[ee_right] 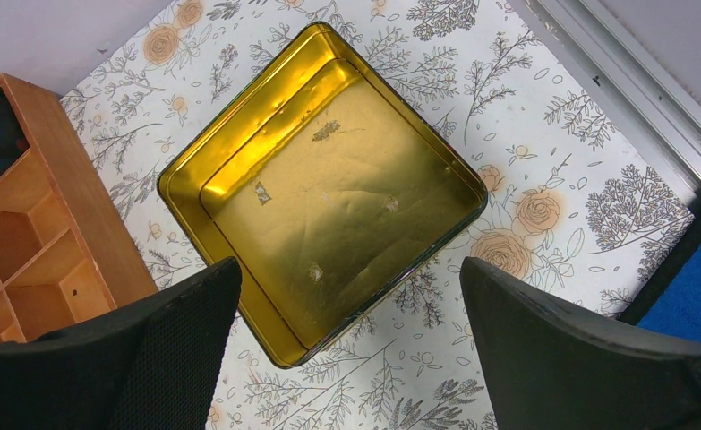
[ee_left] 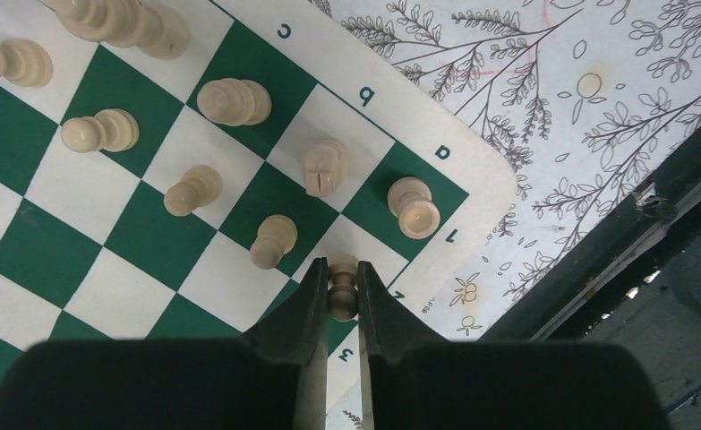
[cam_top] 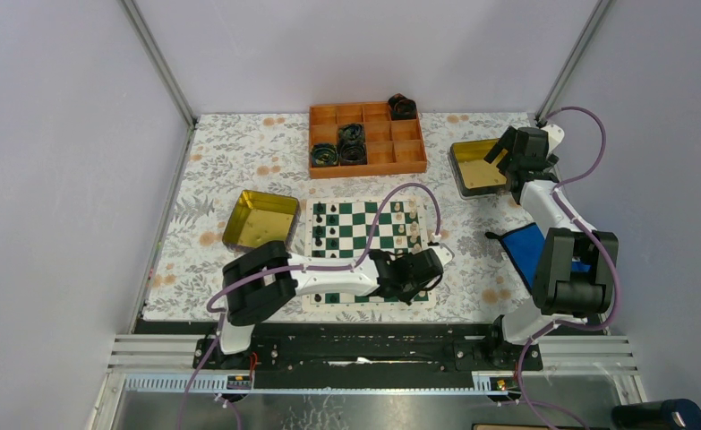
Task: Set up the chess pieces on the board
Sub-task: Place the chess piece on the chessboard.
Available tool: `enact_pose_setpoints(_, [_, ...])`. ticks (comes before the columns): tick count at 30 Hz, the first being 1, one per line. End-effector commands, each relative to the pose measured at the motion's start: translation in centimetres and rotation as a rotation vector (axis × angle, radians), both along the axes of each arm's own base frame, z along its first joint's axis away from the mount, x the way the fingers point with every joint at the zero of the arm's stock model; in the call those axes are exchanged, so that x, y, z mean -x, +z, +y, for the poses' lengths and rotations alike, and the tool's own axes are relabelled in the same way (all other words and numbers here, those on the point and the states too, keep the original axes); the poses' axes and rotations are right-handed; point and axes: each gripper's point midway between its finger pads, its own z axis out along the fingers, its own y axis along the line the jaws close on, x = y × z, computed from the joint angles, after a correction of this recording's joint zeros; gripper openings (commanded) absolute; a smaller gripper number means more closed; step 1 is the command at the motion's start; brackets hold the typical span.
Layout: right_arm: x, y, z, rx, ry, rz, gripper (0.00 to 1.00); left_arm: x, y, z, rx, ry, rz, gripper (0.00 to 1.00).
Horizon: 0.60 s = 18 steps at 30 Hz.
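Green-and-white board (cam_top: 351, 228): lies flat on the flowered tablecloth (cam_top: 239, 161), close to the arm bases, with a yellow tin on either side.
Black pieces (cam_top: 324, 231): stand in two files along the board's left side in the top view.
White pieces (cam_top: 406, 224): stand along the board's right side; the left arm hides the near end of their rows.
Left gripper (ee_left: 343, 267): reaches over the board's near right corner, its fingers drawn in narrow and pinching a white pawn (ee_left: 343, 296) by the body.
Pawn's place: upright between the fingers, over the white square beside the border mark 2, in the edge file. Whether its base touches the board cannot be told.
Neighbours in the left wrist view: a rook (ee_left: 414, 206) on the green corner square by the letter a, a knight (ee_left: 324, 167) on the next square, and three more pawns, the nearest (ee_left: 272, 240) just beside the fingertips.
Right gripper (ee_right: 351, 296): fingers spread wide, hanging above the right tin (ee_right: 329, 206) at the far right of the table.
Left tin (cam_top: 259, 219): just beside the board's far left corner.
Orange tray (cam_top: 369, 170): beyond the board, with black rolls (cam_top: 352, 134) in several compartments.
Blue cloth (cam_top: 525, 246): right of the board, partly behind the right arm.
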Motion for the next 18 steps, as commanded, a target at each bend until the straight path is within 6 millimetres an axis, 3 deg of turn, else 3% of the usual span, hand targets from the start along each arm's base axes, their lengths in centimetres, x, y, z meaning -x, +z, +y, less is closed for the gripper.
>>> enact_pose_setpoints(1, [-1.01,2.43,-0.53,0.011,-0.02,-0.072,1.0,-0.12,0.14,-0.52,-0.005,-0.005,-0.018,0.02])
enact_pose_setpoints(13, [-0.85,2.23,-0.43,0.007,-0.017,-0.072,1.0,-0.09,-0.52,-0.2,-0.032,0.004,-0.013,0.05])
enact_pose_setpoints(16, [-0.8,2.2,-0.38,0.007,-0.016,-0.072,1.0,-0.14,-0.6,-0.04,-0.039,0.01,-0.015,0.09])
enact_pose_setpoints(18, [-0.77,2.24,-0.41,0.007,-0.017,-0.074,1.0,-0.22,-0.64,0.11,-0.043,0.017,-0.018,0.19])
